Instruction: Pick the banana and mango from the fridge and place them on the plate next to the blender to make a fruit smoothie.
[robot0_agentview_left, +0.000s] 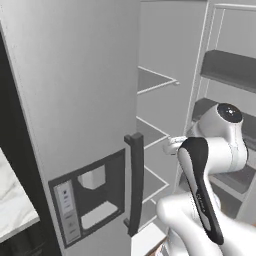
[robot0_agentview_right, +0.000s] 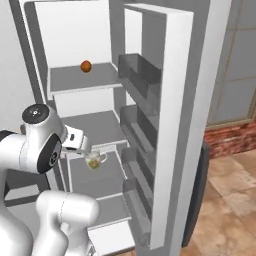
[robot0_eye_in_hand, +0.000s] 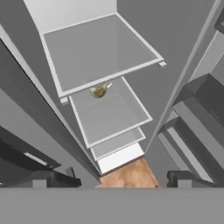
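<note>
The fridge (robot0_agentview_left: 75, 100) stands with its right door (robot0_agentview_right: 172, 125) swung open and its left door shut. The mango (robot0_agentview_right: 86, 66), small and orange-red, rests on the upper glass shelf near the back. My gripper (robot0_agentview_right: 85, 148) hangs at the front of the compartment, a shelf lower than the mango and left of the door bins. It also shows as a white hand (robot0_agentview_left: 172, 145). In the hand view, looking down the shelves (robot0_eye_in_hand: 100, 48), its fingertips (robot0_eye_in_hand: 179, 177) stand wide apart with nothing between them: it is open. The banana, the plate and the blender are out of view.
A clear glass cup (robot0_agentview_right: 95, 161) with something greenish inside stands on a lower shelf just under the hand; it shows too as the cup (robot0_eye_in_hand: 99, 91). Door bins (robot0_agentview_right: 137, 70) line the open door. The dark door handle (robot0_agentview_left: 135, 185) and dispenser panel (robot0_agentview_left: 87, 200) are at left.
</note>
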